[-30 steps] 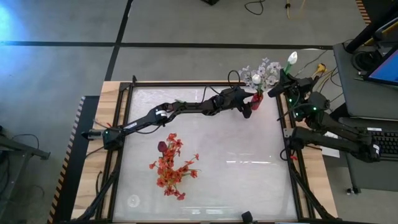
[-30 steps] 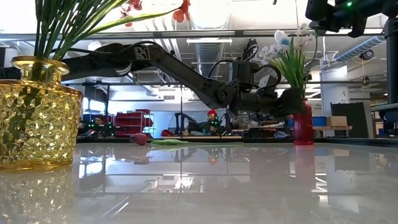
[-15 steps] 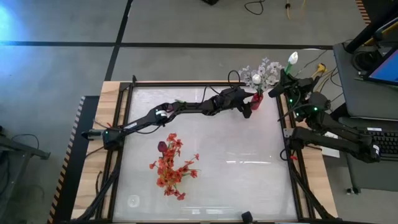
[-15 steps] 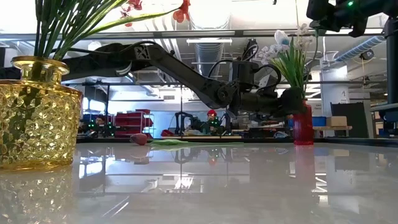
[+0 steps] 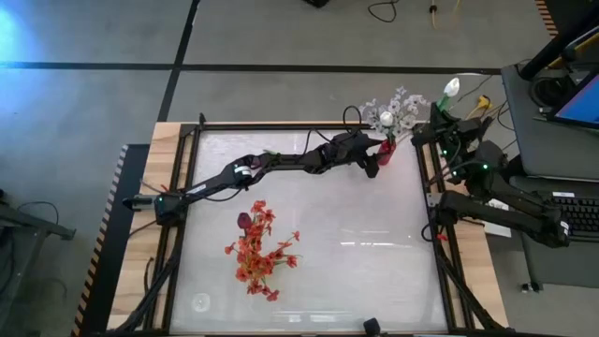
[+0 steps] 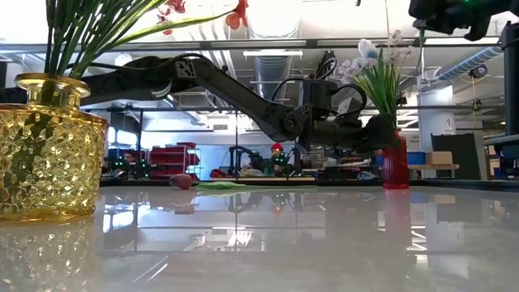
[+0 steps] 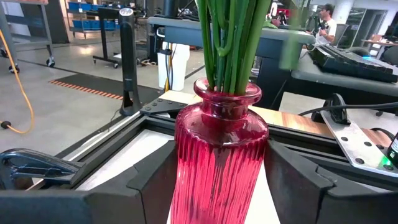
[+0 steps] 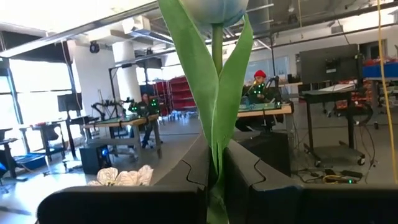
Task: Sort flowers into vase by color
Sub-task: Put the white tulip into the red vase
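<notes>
My left pincer (image 7: 217, 186) clasps ribbed red glass vase (image 7: 219, 155). My right pincer (image 8: 214, 180), beyond vase near table edge, pinches white tulip's green stem (image 8: 214, 99). Risk: stem slips, or snags pale blossoms (image 5: 398, 108) already in vase during lowering.

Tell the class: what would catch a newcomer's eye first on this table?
Probably the red vase at the table's far right corner, sprouting white sprays, with the left gripper around it. Next, the red-orange flowers in the yellow vase near the middle, and the right gripper holding a white bud beyond the table's edge.
</notes>
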`<state>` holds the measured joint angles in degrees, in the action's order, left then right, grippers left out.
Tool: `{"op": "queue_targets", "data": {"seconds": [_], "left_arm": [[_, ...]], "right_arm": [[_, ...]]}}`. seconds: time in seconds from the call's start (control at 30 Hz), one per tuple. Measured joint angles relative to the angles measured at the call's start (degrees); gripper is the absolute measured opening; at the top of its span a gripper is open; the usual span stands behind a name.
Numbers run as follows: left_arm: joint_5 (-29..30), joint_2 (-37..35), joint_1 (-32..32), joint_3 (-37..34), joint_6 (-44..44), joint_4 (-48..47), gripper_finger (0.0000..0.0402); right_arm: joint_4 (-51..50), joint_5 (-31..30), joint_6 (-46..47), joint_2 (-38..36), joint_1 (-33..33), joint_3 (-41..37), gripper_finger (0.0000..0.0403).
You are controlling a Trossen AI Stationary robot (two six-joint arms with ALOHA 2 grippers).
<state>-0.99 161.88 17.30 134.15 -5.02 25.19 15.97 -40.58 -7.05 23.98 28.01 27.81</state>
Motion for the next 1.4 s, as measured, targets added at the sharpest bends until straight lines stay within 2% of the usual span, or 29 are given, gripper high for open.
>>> {"op": "queue_targets", "data": {"seconds": [0.3, 0.53, 0.63, 1.17, 1.3, 1.4], "left_arm": [[0.0, 0.0, 0.0, -0.01, 0.0, 0.0, 0.0205], [0.0, 0.0, 0.0, 0.0, 0.02, 0.0, 0.0205], [0.0, 0.0, 0.0, 0.0, 0.02, 0.02, 0.0205], [-0.02, 0.0, 0.0, 0.0, 0.04, 0.02, 0.0205], [-0.04, 0.0, 0.0, 0.0, 0.04, 0.0, 0.0205], [-0.04, 0.0, 0.0, 0.0, -0.04, -0.18, 0.0206]], "right_arm": [[0.58, 0.0, -0.11, 2.11, 0.0, 0.0, 0.0018], [6.84, -0.09, -5.48, 6.92, 0.02, 0.0, 0.0018], [8.3, -1.94, -6.72, 8.28, 0.04, 0.0, 0.0018], [14.83, -2.06, -9.07, 10.31, 0.15, 0.0, 0.0018], [13.86, -3.46, -10.56, 10.18, 0.12, 0.47, 0.0017], [9.42, -4.59, -10.31, 9.25, 0.0, 2.0, 0.0017]]}}
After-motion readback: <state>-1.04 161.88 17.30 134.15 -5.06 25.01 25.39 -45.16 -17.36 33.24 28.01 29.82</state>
